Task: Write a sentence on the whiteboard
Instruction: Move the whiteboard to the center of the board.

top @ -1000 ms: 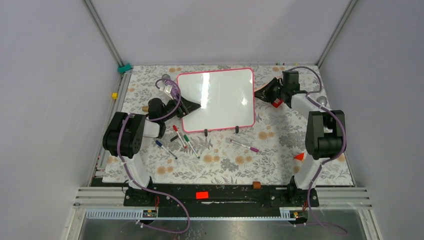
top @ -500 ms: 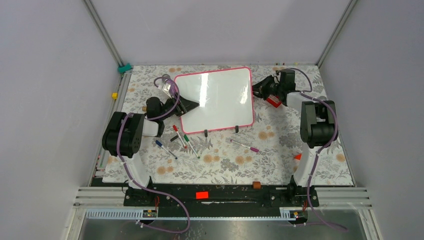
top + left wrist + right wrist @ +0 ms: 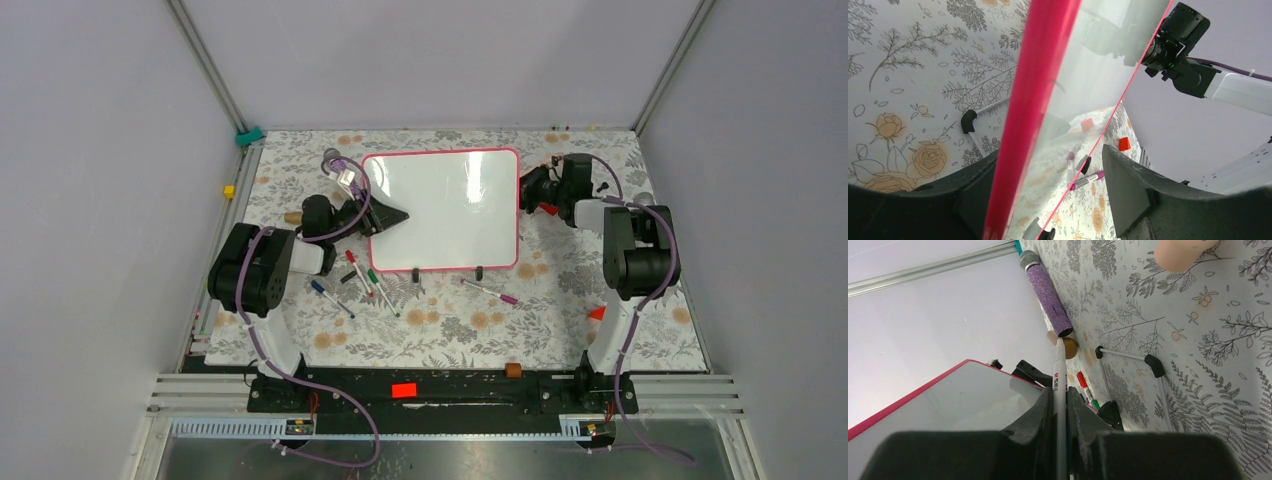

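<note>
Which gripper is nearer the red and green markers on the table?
Left. The left gripper sits at the whiteboard's left edge, just behind the markers; the right gripper is beyond the right edge, across the board.

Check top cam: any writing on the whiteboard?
No, the whiteboard face is plain glossy white inside its pink frame, with only faint glare and no marker strokes on it.

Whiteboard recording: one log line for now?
pink-framed glossy whiteboard: blank | left claw: open astride left edge | right claw: shut on thin white marker
</note>
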